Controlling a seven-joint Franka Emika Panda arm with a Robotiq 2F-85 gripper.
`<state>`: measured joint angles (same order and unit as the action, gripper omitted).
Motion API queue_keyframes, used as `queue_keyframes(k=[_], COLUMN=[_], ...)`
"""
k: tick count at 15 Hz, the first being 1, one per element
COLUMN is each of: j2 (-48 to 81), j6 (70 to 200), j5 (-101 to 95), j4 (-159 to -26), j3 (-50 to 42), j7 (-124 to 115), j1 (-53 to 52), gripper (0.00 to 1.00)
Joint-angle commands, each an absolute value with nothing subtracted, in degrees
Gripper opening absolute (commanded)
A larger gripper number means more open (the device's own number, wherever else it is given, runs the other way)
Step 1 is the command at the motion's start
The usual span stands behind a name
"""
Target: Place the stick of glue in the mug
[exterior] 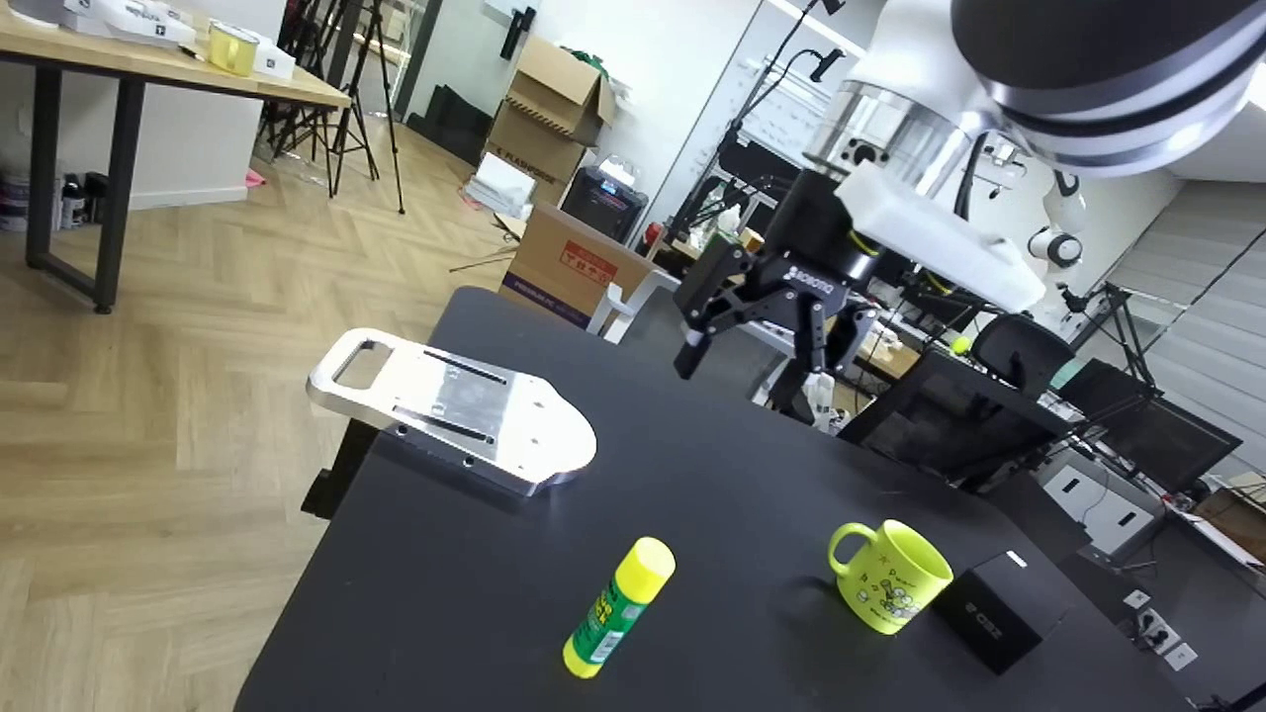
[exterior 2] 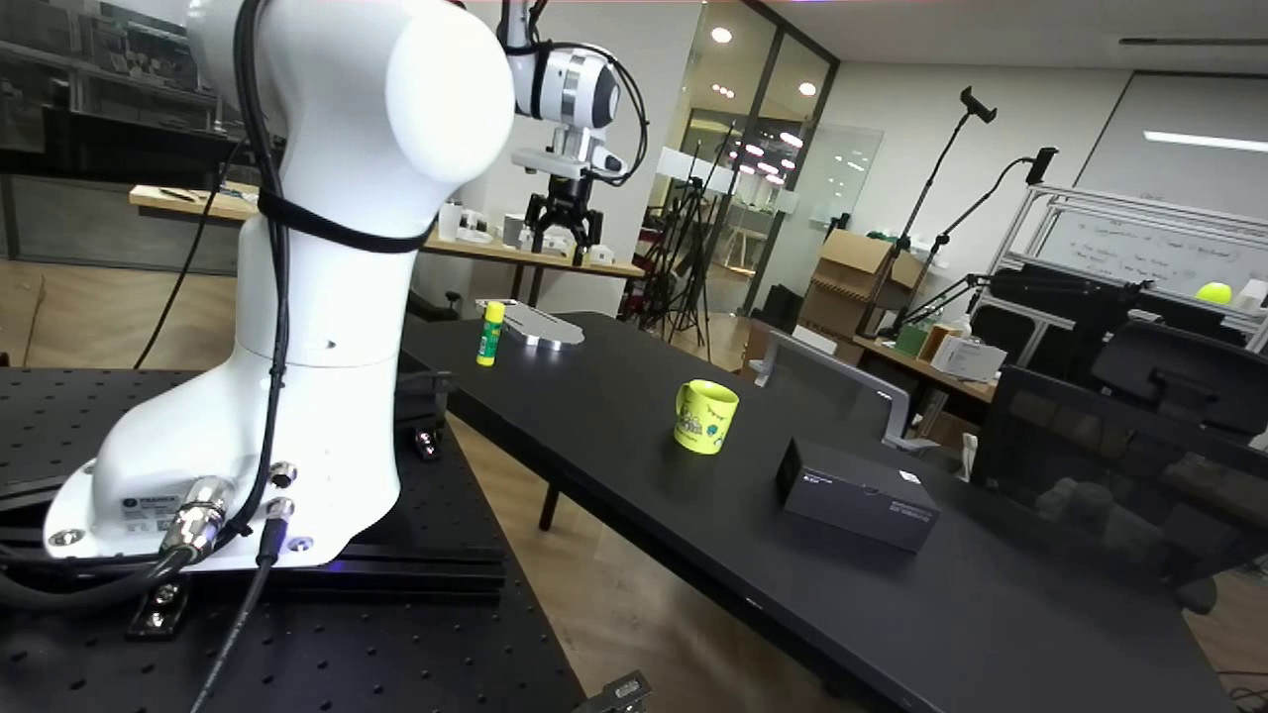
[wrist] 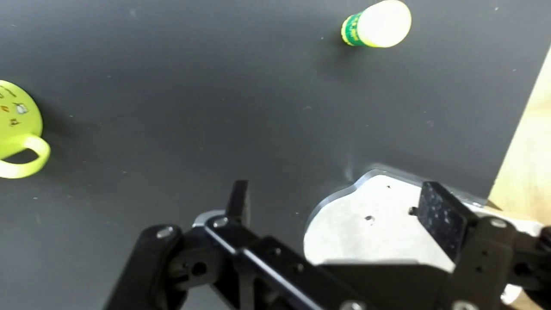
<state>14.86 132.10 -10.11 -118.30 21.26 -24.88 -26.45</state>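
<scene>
The stick of glue (exterior: 618,608) stands upright on the dark table, yellow at its ends with a green label. It also shows in an exterior view (exterior 2: 490,334) and at the top of the wrist view (wrist: 379,26). The lime mug (exterior: 890,578) stands upright with its handle to the side; it also shows in an exterior view (exterior 2: 704,416) and is cut off at the left edge of the wrist view (wrist: 17,125). My gripper (exterior: 740,376) is open and empty, held above the table, apart from both; its spread fingers show in the wrist view (wrist: 340,209).
A silver metal plate (exterior: 455,405) with a handle slot lies at the table's end, below the gripper in the wrist view (wrist: 374,232). A black box (exterior 2: 857,495) stands near the mug. The dark table (exterior: 712,514) ends above a wooden floor. A chair back (exterior 2: 832,386) stands alongside.
</scene>
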Motion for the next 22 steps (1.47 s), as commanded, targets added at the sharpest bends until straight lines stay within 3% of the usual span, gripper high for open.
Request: queue_keyframes(k=[1,10,16,22], j2=[19.44,19.01,18.07,16.65], j6=[129.85,130.79,139.98,144.9], j5=[-10.16,-9.71,-9.31,-18.79], j4=[-113.46,-115.31,-122.09,-130.06], j3=[21.6,20.22,20.48,13.78], j7=[-22.24,-23.01,-27.14,-37.29], j1=[-29.95,-31.07,-33.91,-40.3], gripper=[1.0,1.0,1.0,1.0])
